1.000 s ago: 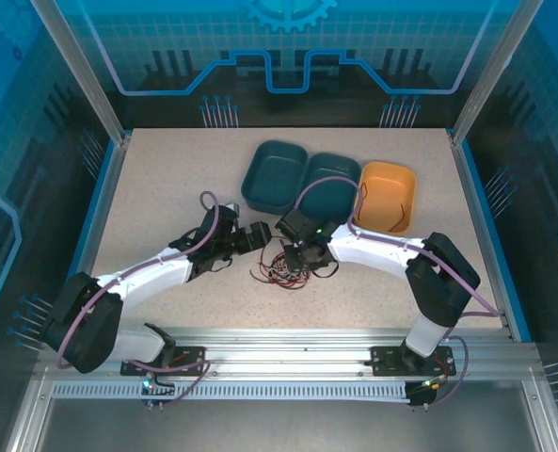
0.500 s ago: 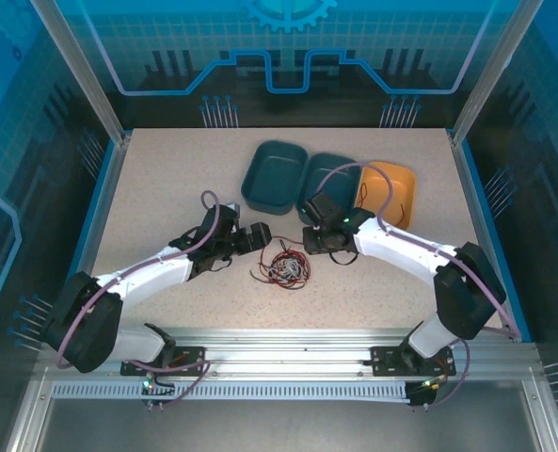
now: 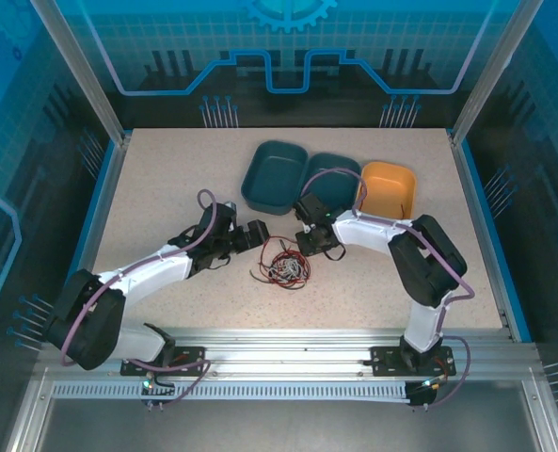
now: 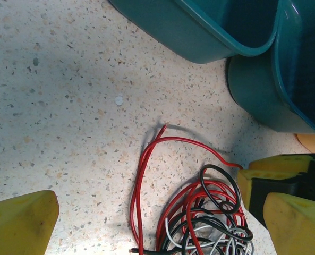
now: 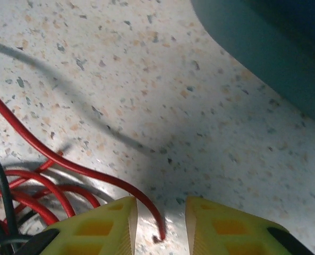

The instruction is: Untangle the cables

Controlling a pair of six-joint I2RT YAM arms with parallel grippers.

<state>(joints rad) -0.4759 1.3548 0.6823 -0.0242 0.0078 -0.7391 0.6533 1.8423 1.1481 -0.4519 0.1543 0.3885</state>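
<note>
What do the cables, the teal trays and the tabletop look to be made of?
Cables: thin wire, likely in glossy red, black and white plastic insulation; they bend in loose loops.
Teal trays: moulded plastic by the look, with smooth satin walls and rounded rims.
Tabletop: speckled stone-look composite or laminate; cannot tell which.

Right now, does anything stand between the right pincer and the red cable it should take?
Nothing visible does. In the right wrist view the free end of the red cable sticks up off the table, in the gap of the open right pincer. The teal tray stands off to one side, apart from both.
</note>
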